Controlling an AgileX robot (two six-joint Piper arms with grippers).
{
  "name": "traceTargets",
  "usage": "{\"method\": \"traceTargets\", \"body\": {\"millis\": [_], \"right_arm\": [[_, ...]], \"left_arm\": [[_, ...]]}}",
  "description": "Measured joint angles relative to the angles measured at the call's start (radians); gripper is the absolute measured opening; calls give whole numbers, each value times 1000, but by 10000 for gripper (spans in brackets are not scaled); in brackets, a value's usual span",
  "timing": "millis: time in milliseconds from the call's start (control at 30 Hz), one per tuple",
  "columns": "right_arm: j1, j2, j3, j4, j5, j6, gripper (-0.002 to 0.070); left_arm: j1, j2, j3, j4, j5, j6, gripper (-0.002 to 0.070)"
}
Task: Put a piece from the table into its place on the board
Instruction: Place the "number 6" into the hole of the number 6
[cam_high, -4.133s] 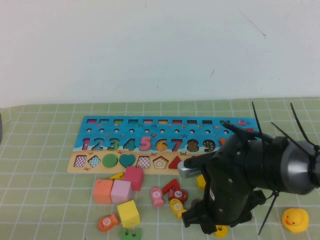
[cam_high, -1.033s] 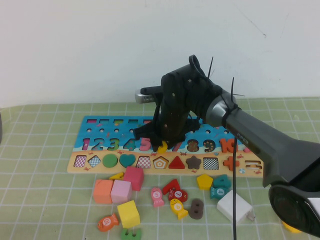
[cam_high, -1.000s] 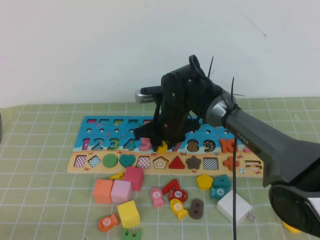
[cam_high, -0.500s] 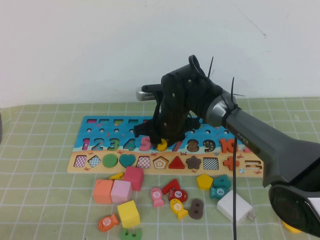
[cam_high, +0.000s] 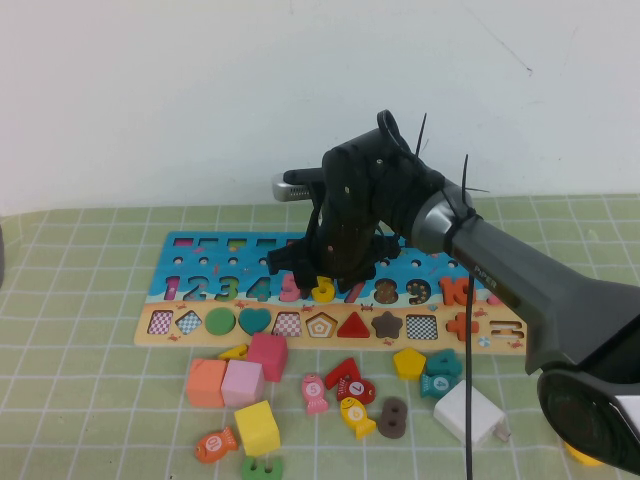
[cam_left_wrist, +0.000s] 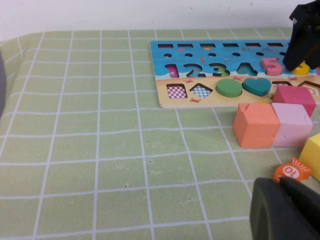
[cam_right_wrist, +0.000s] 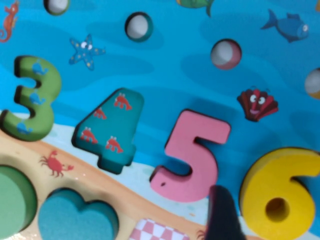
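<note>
The yellow six (cam_high: 322, 290) sits in its slot on the board (cam_high: 200, 250), toward the tabletop's (cam_high: 80, 400) far edge. The right gripper (cam_high: 325, 275) hovers over it, fingers seemingly parted, holding nothing; next, lift clear. The left gripper (cam_left_wrist: 285, 210) waits near the left front corner; its fingers are closed.

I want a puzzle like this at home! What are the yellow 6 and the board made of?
The yellow 6 looks like painted wood: thick, matte, with rounded edges. The board seems to be wood with a smooth printed sea picture. The right gripper hovers over the 6; the left gripper sits well above the table.
</note>
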Motion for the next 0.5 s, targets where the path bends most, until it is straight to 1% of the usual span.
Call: {"method": "traceTargets", "body": {"millis": [167, 267, 333, 367, 433, 500], "right_arm": [[0, -2, 0, 0, 0, 0, 403], [0, -18, 0, 0, 0, 0, 378], [0, -33, -2, 0, -4, -11, 323], [0, -38, -11, 0, -4, -22, 284], [0, -44, -24, 0, -10, -39, 195], [0, -48, -30, 0, -20, -47, 92]], "left_arm": [[0, 0, 0, 0, 0, 0, -1], [0, 0, 0, 0, 0, 0, -1], [0, 0, 0, 0, 0, 0, -1], [0, 0, 0, 0, 0, 0, -1], [0, 0, 0, 0, 0, 0, -1], [0, 0, 0, 0, 0, 0, -1]]}}
